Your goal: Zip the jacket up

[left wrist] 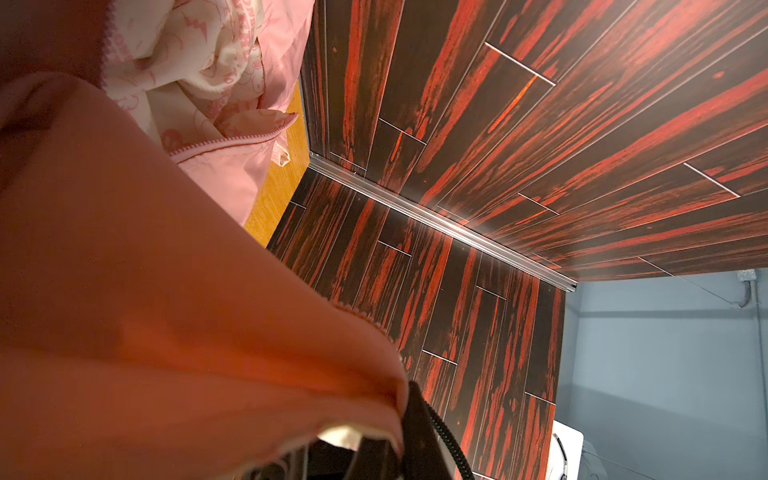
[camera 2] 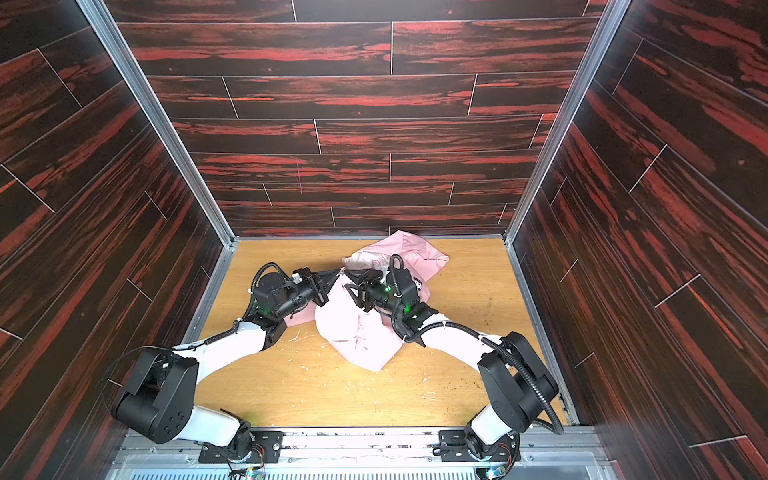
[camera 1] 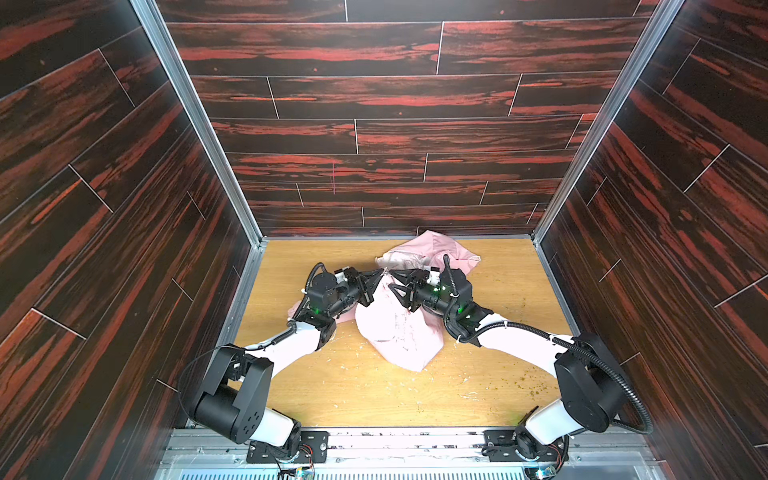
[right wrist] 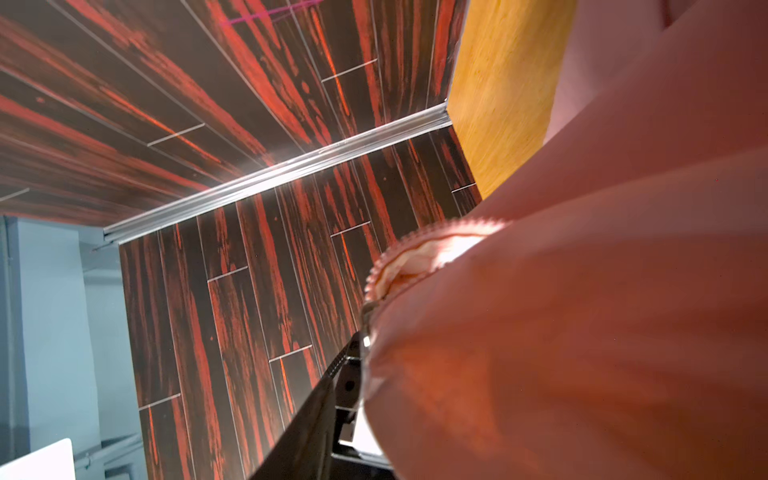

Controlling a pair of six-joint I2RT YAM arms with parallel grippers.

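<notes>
Jacket sits mid-way across the table, long axis running from the near side to the back wall, tented up in the middle. Your left gripper is pinched closed on fabric at that peak. Your right gripper is right beside it, buried in cloth, so can't tell its grip.

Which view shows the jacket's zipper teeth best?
The left wrist view: the zipper teeth of the small light pink fabric jacket run sharp along an open edge. The right wrist view shows only a short curved stretch. In both top views they are too small to tell.
</notes>
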